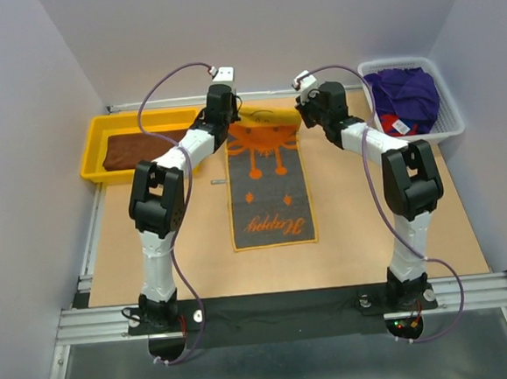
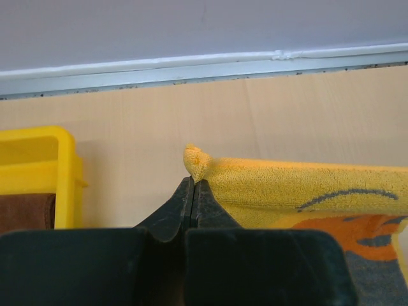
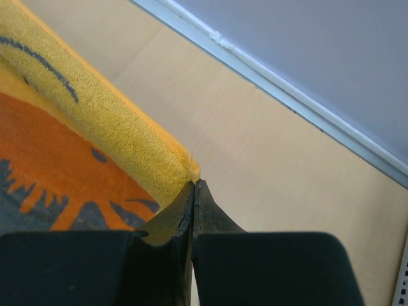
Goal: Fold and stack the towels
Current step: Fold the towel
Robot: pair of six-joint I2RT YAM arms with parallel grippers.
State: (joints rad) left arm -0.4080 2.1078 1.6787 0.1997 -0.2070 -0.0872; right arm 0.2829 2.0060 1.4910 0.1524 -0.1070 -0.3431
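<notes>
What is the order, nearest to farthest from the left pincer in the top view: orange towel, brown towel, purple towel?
1. The orange towel, centre; the left pincer grips its corner.
2. The brown towel, in the yellow tray, left.
3. The purple towel, in the white basket, far right.

orange-and-grey towel (image 1: pixel 269 188) bordered yellow, brown towel (image 1: pixel 129 151), purple towel (image 1: pixel 406 90), yellow tray (image 1: pixel 92 148)

A yellow plastic tray (image 1: pixel 90 158) sits at the far left corner of the pale wooden table (image 1: pixel 371 233). A white mesh basket (image 1: pixel 455 112) (rounded at the corners) stands at the far right corner, well apart from it.
</notes>
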